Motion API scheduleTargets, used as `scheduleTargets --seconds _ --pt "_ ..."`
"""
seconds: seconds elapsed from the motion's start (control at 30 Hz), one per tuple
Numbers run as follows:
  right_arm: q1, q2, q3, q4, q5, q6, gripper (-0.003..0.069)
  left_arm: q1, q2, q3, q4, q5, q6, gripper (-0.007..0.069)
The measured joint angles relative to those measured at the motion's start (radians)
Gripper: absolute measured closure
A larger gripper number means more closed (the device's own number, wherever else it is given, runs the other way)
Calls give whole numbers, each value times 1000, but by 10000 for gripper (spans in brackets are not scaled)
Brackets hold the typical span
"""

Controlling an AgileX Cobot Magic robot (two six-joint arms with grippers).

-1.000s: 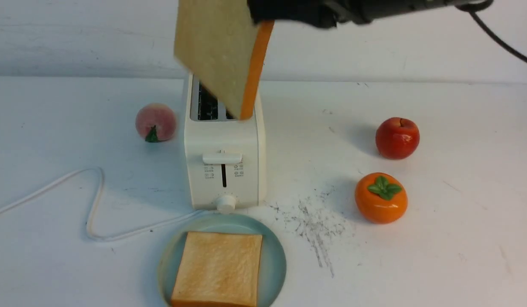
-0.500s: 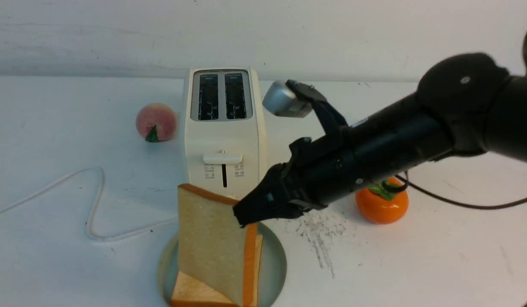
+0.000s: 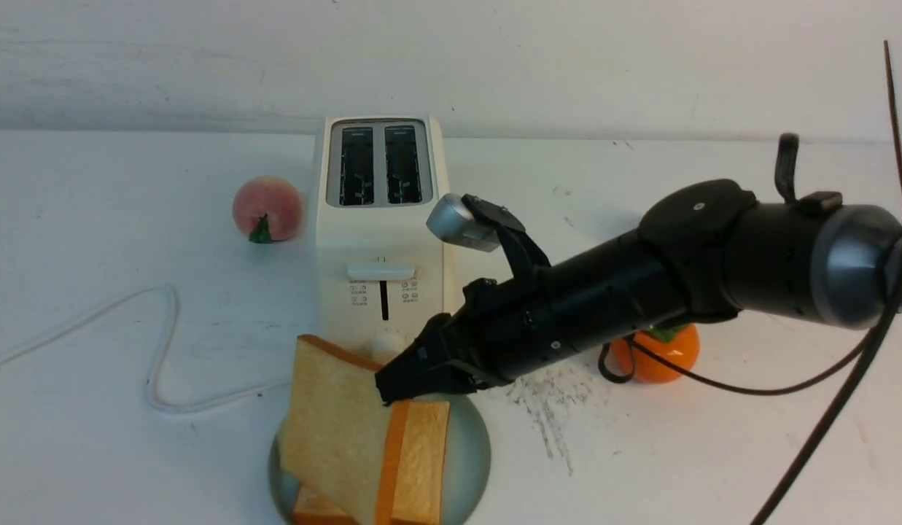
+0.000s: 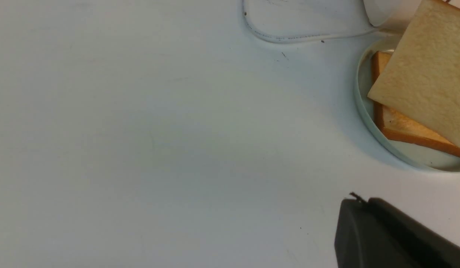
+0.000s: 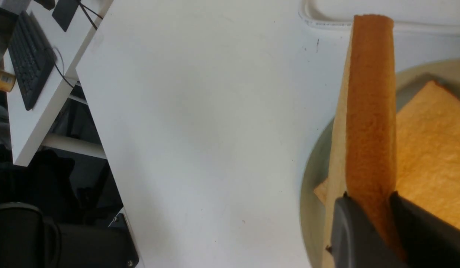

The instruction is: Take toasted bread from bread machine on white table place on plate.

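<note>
My right gripper (image 3: 392, 390) is shut on the orange-brown crust edge of one slice of toasted bread (image 3: 334, 430). That slice stands on edge, tilted, over the plate (image 3: 471, 452). In the right wrist view the gripper (image 5: 367, 203) pinches the crust (image 5: 371, 111) from both sides. A second slice (image 3: 421, 452) lies flat on the pale blue-green plate, partly under the held one. The bread machine (image 3: 381, 240) stands just behind the plate on the white table (image 3: 713, 452), both slots empty. My left gripper (image 4: 358, 203) shows only in its wrist view, shut and empty, off to the plate's (image 4: 363, 108) side.
A peach (image 3: 267, 208) sits left of the bread machine and its white cord (image 3: 159, 350) loops across the table's left. An orange persimmon (image 3: 658, 357) lies partly behind my right arm. Dark scuff marks (image 3: 542, 394) lie right of the plate. The table's edge (image 5: 99, 123) shows in the right wrist view.
The right arm brought the slice down from above the bread machine to the plate. Over the last half second it sank lower and the slice tilted to the left.
</note>
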Motion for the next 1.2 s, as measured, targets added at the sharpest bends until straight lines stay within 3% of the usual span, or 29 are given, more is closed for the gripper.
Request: scheduleTargets --seconds 0.23,0.43,0.53,0.73,0.87,0.97,1.07,1.2 --pt "0 0 -1 -145 -42 102 551 0 0 0 0 5 0 638" --pt "0 0 -1 -285 -73 177 375 0 0 0 0 6 0 638" --pt "0 -21 -2 -340 -103 193 223 0 0 0 0 6 0 638" --pt "-40 -135 -23 -471 -81 202 118 0 0 0 2 6 0 638" --pt "-142 -280 -30 -580 -8 331 174 0 0 0 9 -6 0 638" --pt "-253 -454 -30 -668 72 452 322 0 0 0 11 -36 0 638" --pt "-380 -638 -30 -770 126 530 538 0 0 0 12 -86 0 638" --pt "-524 -908 -22 -886 137 618 672 0 0 0 4 -209 0 638"
